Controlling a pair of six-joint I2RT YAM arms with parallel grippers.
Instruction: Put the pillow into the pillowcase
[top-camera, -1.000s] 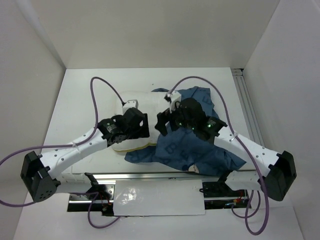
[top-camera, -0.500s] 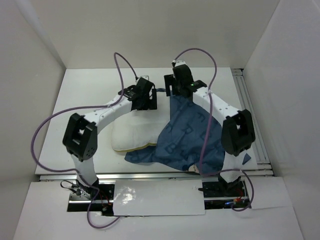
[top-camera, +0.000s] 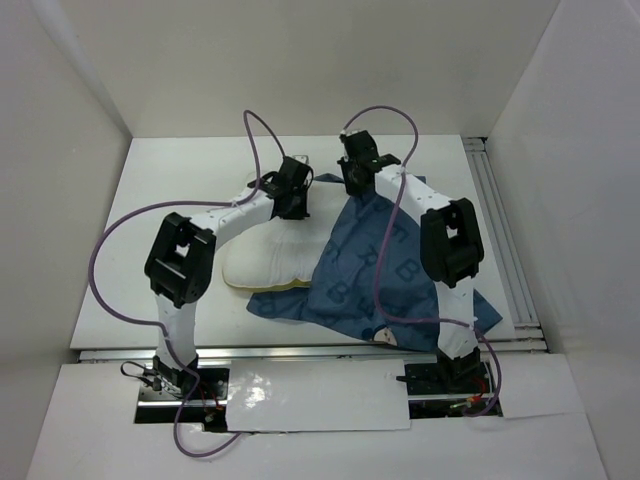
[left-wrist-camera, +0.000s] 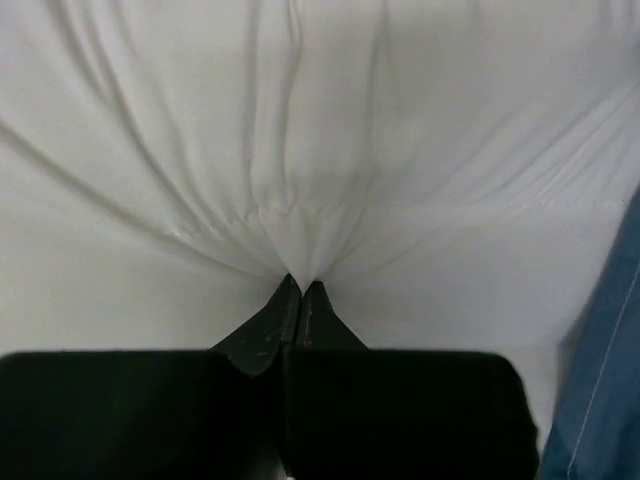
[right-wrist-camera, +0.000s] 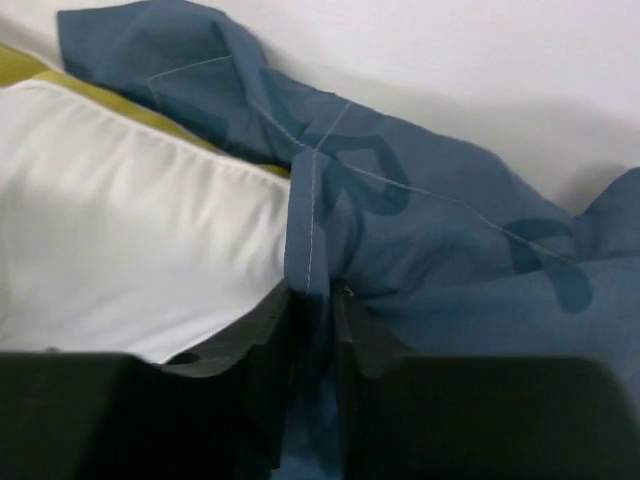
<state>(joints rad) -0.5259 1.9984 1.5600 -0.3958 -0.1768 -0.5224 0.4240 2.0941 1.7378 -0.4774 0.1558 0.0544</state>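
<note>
The white pillow (top-camera: 268, 255) with its yellow trim lies in the middle of the table, its right side under the dark blue pillowcase (top-camera: 385, 270). Short of the pillow's far edge my left gripper (top-camera: 293, 203) is shut on a pinch of the pillow's white cloth (left-wrist-camera: 300, 240), which puckers into folds at the fingertips. Over the pillowcase's far corner my right gripper (top-camera: 352, 183) is shut on a hemmed fold of the pillowcase (right-wrist-camera: 315, 230). Beside that fold the pillow (right-wrist-camera: 130, 220) shows in the right wrist view. A strip of blue pillowcase (left-wrist-camera: 605, 390) edges the left wrist view.
White walls stand on three sides of the white table (top-camera: 170, 180). A metal rail (top-camera: 495, 220) runs along the table's right side. Purple cables (top-camera: 255, 140) loop above both arms. Both arms reach far out over the pillow and the case.
Both arms have stretched from the near middle toward the far edge of the pillow and the case. Both grippers have shut, the left on the pillow, the right on the pillowcase.
</note>
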